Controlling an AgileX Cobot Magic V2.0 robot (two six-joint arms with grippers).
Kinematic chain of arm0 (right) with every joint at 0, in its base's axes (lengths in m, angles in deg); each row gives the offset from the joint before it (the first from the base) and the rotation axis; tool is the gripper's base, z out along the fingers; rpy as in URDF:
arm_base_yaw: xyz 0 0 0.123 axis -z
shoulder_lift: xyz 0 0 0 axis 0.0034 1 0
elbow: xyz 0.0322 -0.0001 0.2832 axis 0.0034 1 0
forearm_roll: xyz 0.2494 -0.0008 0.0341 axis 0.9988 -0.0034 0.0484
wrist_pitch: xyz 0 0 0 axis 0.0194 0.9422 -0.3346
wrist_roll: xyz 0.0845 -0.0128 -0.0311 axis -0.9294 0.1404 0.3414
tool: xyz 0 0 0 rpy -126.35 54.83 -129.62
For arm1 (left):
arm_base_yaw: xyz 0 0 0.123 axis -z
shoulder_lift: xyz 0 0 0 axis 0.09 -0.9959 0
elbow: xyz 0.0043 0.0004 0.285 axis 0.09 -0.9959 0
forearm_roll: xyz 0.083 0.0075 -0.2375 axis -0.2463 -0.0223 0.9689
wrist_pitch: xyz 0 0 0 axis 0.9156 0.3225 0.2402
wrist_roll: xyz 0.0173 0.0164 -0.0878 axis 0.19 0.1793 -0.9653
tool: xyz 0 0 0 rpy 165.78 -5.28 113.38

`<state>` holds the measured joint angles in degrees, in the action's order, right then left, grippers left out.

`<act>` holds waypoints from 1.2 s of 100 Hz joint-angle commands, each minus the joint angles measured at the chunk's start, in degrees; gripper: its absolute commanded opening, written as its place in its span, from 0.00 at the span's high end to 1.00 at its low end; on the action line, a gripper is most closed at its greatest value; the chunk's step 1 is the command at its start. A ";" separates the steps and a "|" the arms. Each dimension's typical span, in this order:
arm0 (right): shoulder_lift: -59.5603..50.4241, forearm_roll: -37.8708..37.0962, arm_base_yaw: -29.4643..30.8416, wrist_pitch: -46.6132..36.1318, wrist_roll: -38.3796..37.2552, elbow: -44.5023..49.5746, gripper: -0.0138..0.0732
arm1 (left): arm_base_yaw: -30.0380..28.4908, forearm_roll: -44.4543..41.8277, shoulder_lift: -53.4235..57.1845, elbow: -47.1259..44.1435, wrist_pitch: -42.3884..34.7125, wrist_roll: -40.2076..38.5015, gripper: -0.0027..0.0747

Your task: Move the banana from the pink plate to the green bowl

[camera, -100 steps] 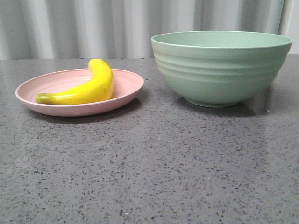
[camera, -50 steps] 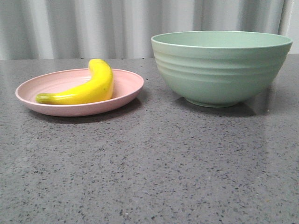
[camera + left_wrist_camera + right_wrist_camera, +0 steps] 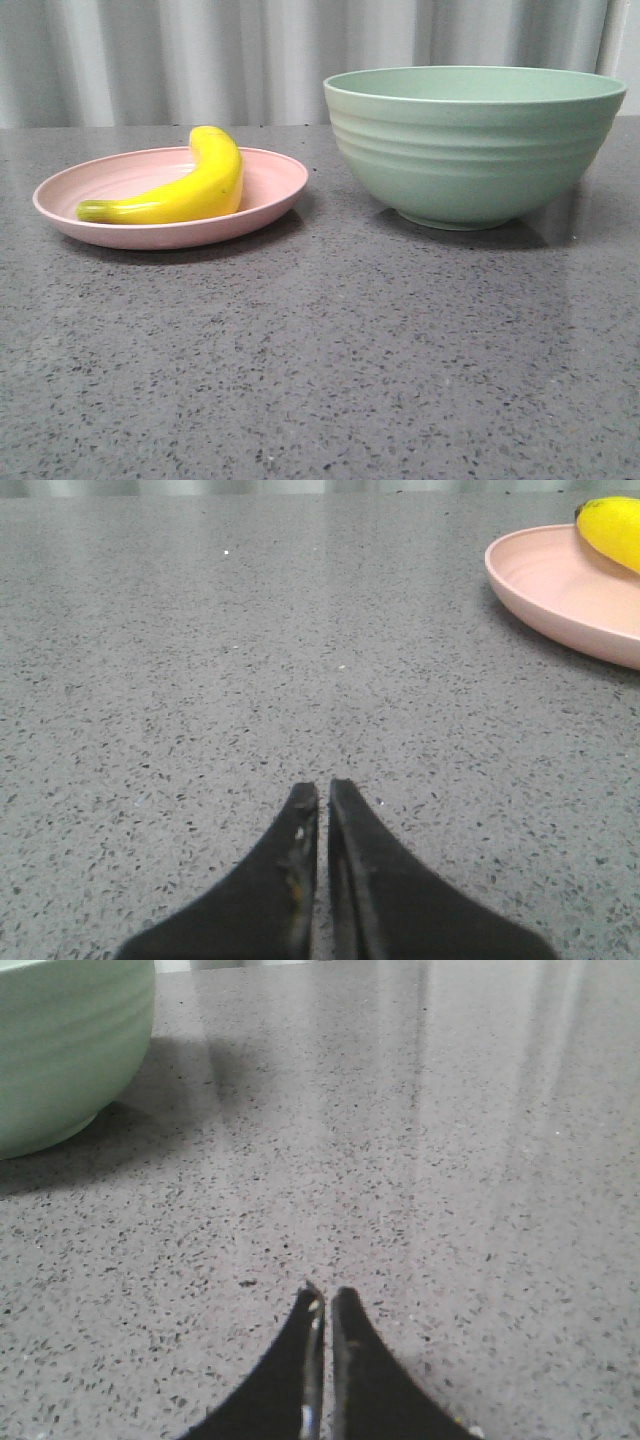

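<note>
Banana: the banana (image 3: 185, 190) lies on its side in the pink plate (image 3: 270, 195), curved, with its greenish stem end toward the plate's left rim and its rounded yellow end raised toward the plate's back; glossy highlights run along its skin. In the left wrist view only one yellow end (image 3: 612, 528) shows, over the plate's inner slope.

Plate: shallow and pale pink, with faint rings inside and a low rim, it sits flat on the table (image 3: 320, 350), on the left side of the front view; a part of its rim (image 3: 545, 600) shows in the left wrist view.

Bowl: the green bowl (image 3: 470, 140) stands upright to the right of the plate, apart from it with a strip of bare table between them; it is deep, ridged around the outside and much taller than the plate. From the front view its inner bottom cannot be seen. Its lower wall (image 3: 60, 1050) shows in the right wrist view.

Table: grey speckled stone, faintly glossy, with a pale pleated curtain (image 3: 200, 60) behind it.

Left gripper: the left gripper (image 3: 323, 792) sits low over bare table, its two black fingers pressed nearly together with only a thin slit between them, holding nothing, well apart from the plate.

Right gripper: the right gripper (image 3: 324, 1297) is likewise closed to a thin slit and empty, over bare table, apart from the bowl.
</note>
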<state>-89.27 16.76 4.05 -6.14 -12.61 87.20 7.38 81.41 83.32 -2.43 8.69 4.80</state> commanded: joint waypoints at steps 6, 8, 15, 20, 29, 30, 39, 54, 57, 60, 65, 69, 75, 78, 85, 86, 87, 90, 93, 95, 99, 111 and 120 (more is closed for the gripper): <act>-1.11 0.21 0.24 -4.68 0.55 1.49 0.93 | 0.06 0.39 1.86 -1.52 -4.23 -0.06 0.99; -1.11 0.21 0.24 -4.94 0.55 1.49 0.93 | 0.06 0.39 1.86 -1.52 -4.54 -0.06 0.99; -1.11 0.21 0.24 -5.21 0.55 1.49 0.93 | 0.06 0.39 1.86 -1.52 -5.23 -0.06 0.99; -1.11 0.21 0.24 -5.21 0.55 1.49 0.93 | 0.06 0.39 1.86 -1.52 -5.70 -0.06 0.99; -1.11 0.21 0.24 -5.30 0.55 1.49 0.93 | 0.06 0.39 1.86 -1.52 -6.23 -0.06 0.99; -1.11 0.21 0.24 -5.44 0.55 1.49 0.93 | 0.06 0.39 1.86 -1.52 -6.33 -0.06 0.99; -1.11 0.21 0.24 -8.46 0.55 1.49 0.93 | 0.06 0.73 1.86 -1.52 -6.99 -0.06 0.99; -1.11 0.21 0.24 -13.72 0.55 1.49 0.93 | 0.06 1.53 1.86 -1.52 -7.28 -1.14 0.99; -1.11 0.21 0.24 -13.69 0.55 1.49 0.93 | 0.06 1.53 1.86 -1.52 -7.53 -1.14 0.99; -1.11 0.21 0.24 -13.69 0.55 1.49 0.93 | 0.06 1.53 1.86 -1.52 -7.54 -1.14 0.99; -1.11 0.21 0.24 -13.69 0.55 1.49 0.93 | 0.06 1.53 1.86 -1.52 -7.54 -1.14 0.99; -1.11 0.21 0.24 -13.59 0.55 1.49 0.93 | 0.06 1.53 1.86 -1.52 -7.54 -1.14 0.99; -1.11 0.21 0.24 -13.34 0.55 1.49 0.93 | 0.06 1.53 1.86 -1.52 -7.54 -1.14 0.99; -1.11 0.21 0.24 -13.36 0.55 1.49 0.93 | 0.06 1.53 1.86 -1.52 -7.54 -1.14 0.99; -1.11 0.21 0.24 -13.36 0.55 1.49 0.93 | 0.06 1.53 1.86 -1.52 -7.54 -1.14 0.99; -1.11 0.21 0.24 -13.36 0.55 1.49 0.93 | 0.06 1.53 1.86 -1.52 -7.54 -1.14 0.99; -1.11 0.21 0.24 -13.36 0.55 1.49 0.93 | 0.06 1.53 1.86 -1.52 -7.54 -1.14 0.99; -1.11 0.21 0.24 -13.36 0.55 1.49 0.93 | 0.06 1.53 1.86 -1.52 -7.54 -1.14 0.99; -1.11 0.21 0.24 -13.36 0.55 1.49 0.93 | 0.06 1.53 1.86 -1.52 -7.54 -1.14 0.99; -1.11 0.21 0.24 -13.36 0.55 1.49 0.93 | 0.06 1.53 1.86 -1.52 -7.54 -1.14 0.99; -1.11 0.21 0.24 -13.36 0.55 1.49 0.93 | 0.06 1.53 1.86 -1.52 -7.54 -1.14 0.99; -1.11 0.21 0.24 -14.63 0.55 1.49 0.93 | 0.06 1.53 1.86 -1.52 -7.54 -1.14 0.99; -1.11 0.21 0.24 -14.99 0.55 1.49 0.93 | 0.06 1.53 1.86 -1.52 -7.54 -1.14 0.99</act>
<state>-89.27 17.09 4.05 -15.67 -12.61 87.20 7.38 82.32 83.32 -2.43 5.80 4.36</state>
